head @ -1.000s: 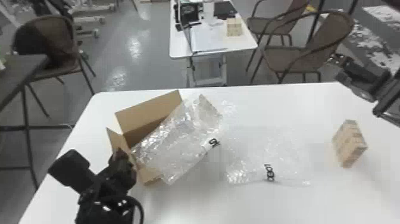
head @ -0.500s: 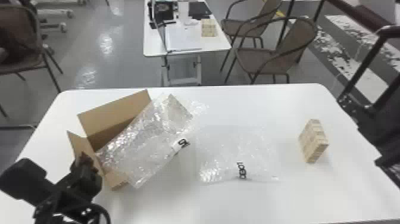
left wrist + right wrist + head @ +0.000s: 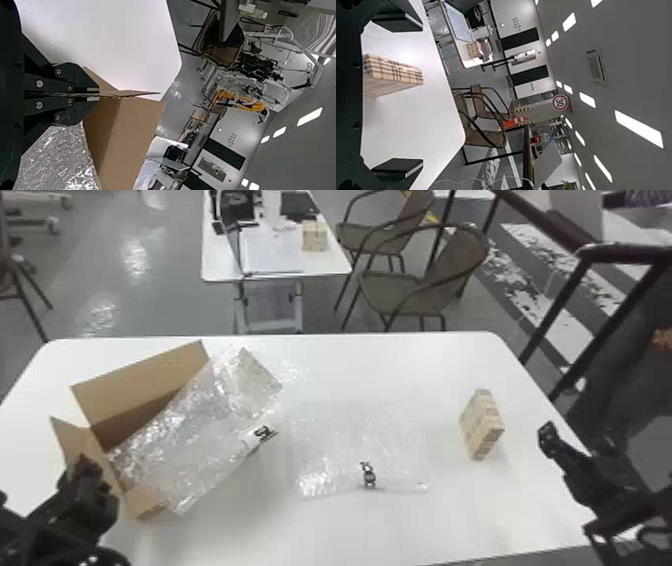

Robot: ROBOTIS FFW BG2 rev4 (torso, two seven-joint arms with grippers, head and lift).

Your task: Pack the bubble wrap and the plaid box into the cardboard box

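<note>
Flap [image 3: 67, 435] of the cardboard box [image 3: 145, 390] was pinched in the L gripper [image 3: 85, 462], its two black fingers pressed together w/ the thin board edge btwn them; rest of the box lay just beyond the fingertips. R gripper [image 3: 575, 485] stood wide open, nothing btwn its fingers.

Plaid box [image 3: 480, 425] was on the R side of the white table [image 3: 310, 530], left of the R gripper and apart from it. In the R wrist view it showed within the span btwn the spread fingers, closer to one than the other. It stood on a narrow side: slim block w/ straight edges, tan w/ dark crossing stripes.

Large bubble wrap piece [image 3: 200, 440] lay slantwise across the cardboard box on the L side, far end sticking out past the box toward mid-table, just right of the L gripper. Clear, crinkly, v. shiny, w/ a pale strip & dark lettering on its R edge; couldn't tell how much sat inside. Second bubble wrap piece [image 3: 365, 440] lay flat mid-table, btwn the box & the plaid one, well apart from both grippers: thin, see-through, roughly rectangular, puckered at its near L corner.

Cardboard was plain brown, matte, w/ flaps up & open. Tabletop was smooth w/ rounded far corners.
</note>
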